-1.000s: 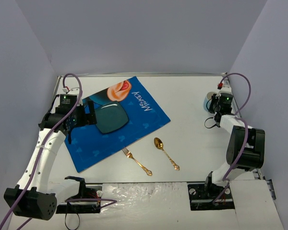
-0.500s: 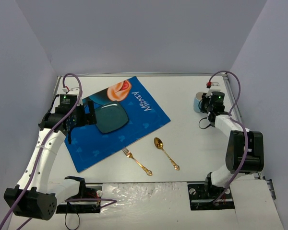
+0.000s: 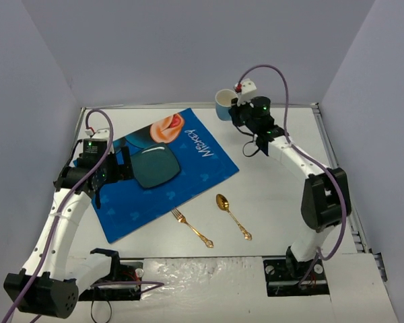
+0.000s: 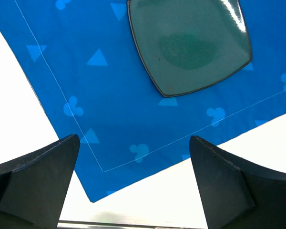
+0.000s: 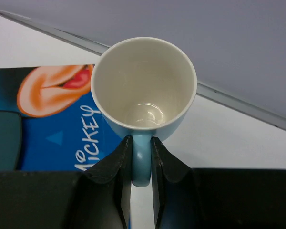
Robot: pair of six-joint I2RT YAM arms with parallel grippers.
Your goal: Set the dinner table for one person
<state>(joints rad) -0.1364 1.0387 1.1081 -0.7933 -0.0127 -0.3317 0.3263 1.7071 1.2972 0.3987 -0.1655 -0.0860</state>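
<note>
We find the right gripper [image 5: 137, 143] clamped on the handle of a light-blue ceramic mug [image 5: 143, 86], upper centre of the overhead frame. The left gripper [image 4: 133, 150] hangs with jaws spread wide over a blue printed placemat [image 4: 109, 100] carrying a dark green square plate [image 4: 188, 45]. The large white rectangular dinner table [image 3: 283, 195] fills mid-frame beneath.

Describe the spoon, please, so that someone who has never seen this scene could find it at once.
On the white table, look at the bare surface off the near edge of the blue placemat, where two gold pieces of cutlery lie side by side. The spoon is the right-hand one; its far end is a smooth oval bowl, unlike the pronged fork.
</note>
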